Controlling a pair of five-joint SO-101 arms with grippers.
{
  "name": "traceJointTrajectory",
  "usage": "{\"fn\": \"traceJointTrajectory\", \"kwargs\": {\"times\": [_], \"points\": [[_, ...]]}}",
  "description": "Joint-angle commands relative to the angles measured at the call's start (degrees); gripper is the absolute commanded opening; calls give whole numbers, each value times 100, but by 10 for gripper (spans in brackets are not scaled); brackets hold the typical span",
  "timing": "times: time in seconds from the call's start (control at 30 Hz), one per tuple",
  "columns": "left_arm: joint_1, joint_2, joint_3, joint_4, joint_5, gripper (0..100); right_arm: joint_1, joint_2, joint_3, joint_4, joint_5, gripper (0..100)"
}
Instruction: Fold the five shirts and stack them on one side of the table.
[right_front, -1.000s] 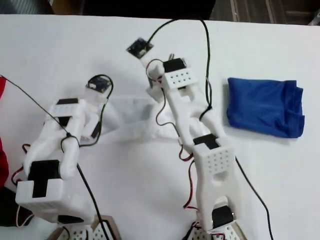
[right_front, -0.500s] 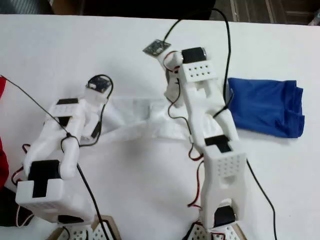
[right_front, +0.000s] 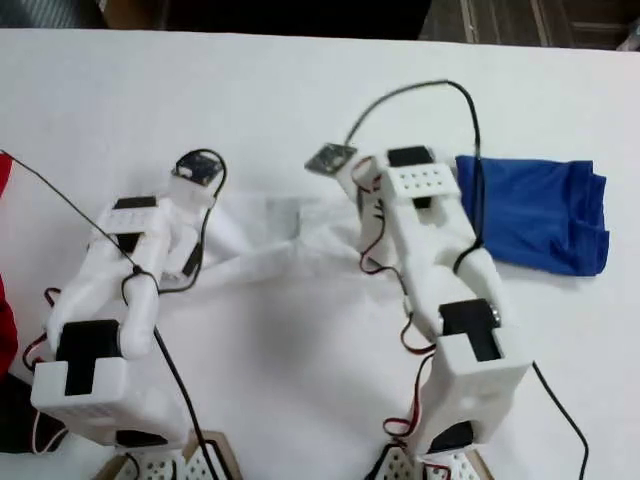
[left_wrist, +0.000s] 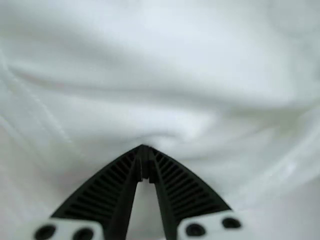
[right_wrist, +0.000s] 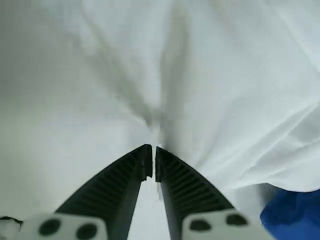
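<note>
Step in hand, as I judged it: folding the white shirt (right_front: 285, 245). The left gripper (left_wrist: 144, 156) and right gripper (right_wrist: 151, 156) each had fingers together, pinching its cloth at the tips, and the shirt stretched between them. The folded blue shirt (right_front: 530, 212) lay just beside the right fingers. Next move called for moving only the right pinch further right. I could hardly make out the shirt's outline against the white table (right_front: 150, 90).

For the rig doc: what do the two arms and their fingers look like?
The left arm and right arm are white plastic with black servo blocks, hole-grid plates, and loose black and red cables. A small dark camera board sits at each wrist. The fingers are black, ribbed, tapering to a point.
</note>
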Motion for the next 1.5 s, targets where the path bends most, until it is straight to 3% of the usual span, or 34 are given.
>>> {"fn": "traceJointTrajectory", "kwargs": {"times": [0.0,0.2,0.7,0.87,1.1,1.27,1.47], "points": [[-70,-79,13,-132,-44,26,488,-400,290,-646,475,22],[-70,-79,13,-132,-44,26,1051,-400,316,-884,1073,22],[-70,-79,13,-132,-44,26,1464,-462,308,-769,1618,22],[-70,-79,13,-132,-44,26,1411,-470,308,-163,1618,22],[-70,-79,13,-132,-44,26,1393,-1288,264,-92,1521,22],[-70,-79,4,-132,-44,26,1147,-1763,167,-400,835,22],[-62,-79,4,-132,-44,26,1086,-831,325,-1007,730,22]]}}
